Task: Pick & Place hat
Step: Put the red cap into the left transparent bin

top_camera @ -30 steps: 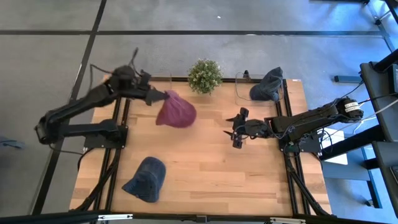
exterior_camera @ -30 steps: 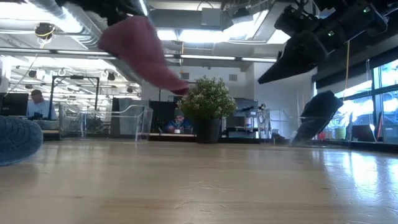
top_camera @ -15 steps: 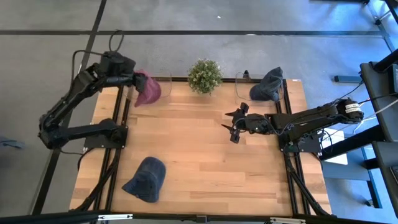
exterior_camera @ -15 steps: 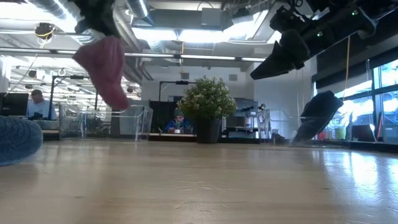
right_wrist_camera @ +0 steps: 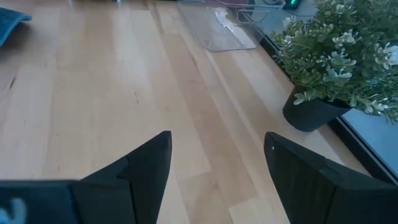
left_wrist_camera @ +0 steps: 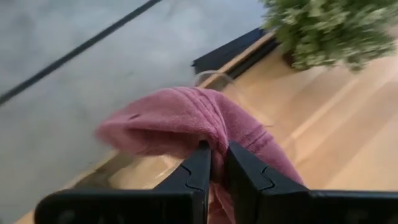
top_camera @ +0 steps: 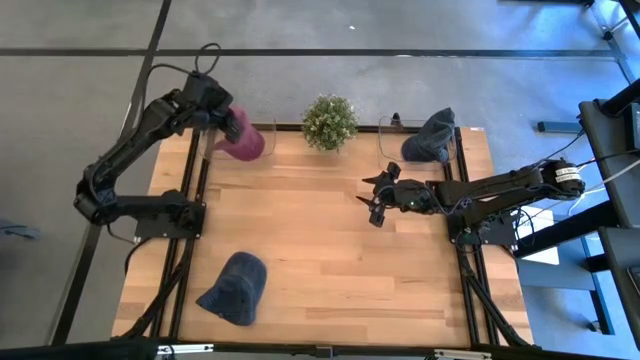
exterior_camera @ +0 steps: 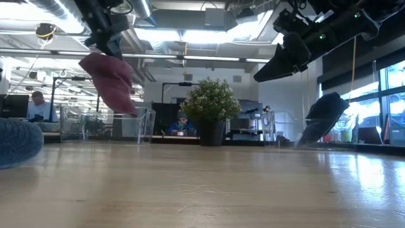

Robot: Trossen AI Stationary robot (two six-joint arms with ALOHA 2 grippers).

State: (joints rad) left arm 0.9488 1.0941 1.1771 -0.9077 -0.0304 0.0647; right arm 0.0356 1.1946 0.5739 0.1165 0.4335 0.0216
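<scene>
A pink knitted hat (top_camera: 243,139) hangs from my left gripper (top_camera: 224,124) above the table's far left corner, over a clear bin (exterior_camera: 130,123); it also shows in the low view (exterior_camera: 109,80) and the left wrist view (left_wrist_camera: 186,118). My left gripper (left_wrist_camera: 217,163) is shut on it. A blue hat (top_camera: 235,288) lies flat near the table's near left corner. A dark grey-blue hat (top_camera: 432,136) rests on the far right clear bin (top_camera: 390,140). My right gripper (top_camera: 376,200) hovers open over the table's middle right. My left gripper pinches a bunched fold of the pink hat's knit (left_wrist_camera: 214,142) between its two fingers. The hat is lifted clear and hangs slack below the fingers (exterior_camera: 107,38), drooping toward the table's right.
A potted green plant (top_camera: 329,121) stands at the middle of the far edge, between the two clear bins. Bare wood (top_camera: 330,260) spreads across the table's middle and near right. People sit at desks in the room beyond (exterior_camera: 38,104).
My left gripper has carried the pink hat from above the table's far middle toward the far left corner, swinging it over the left bin. The hat swung and hangs lower and more bunched. My right gripper has shifted slightly toward the far edge, staying open.
</scene>
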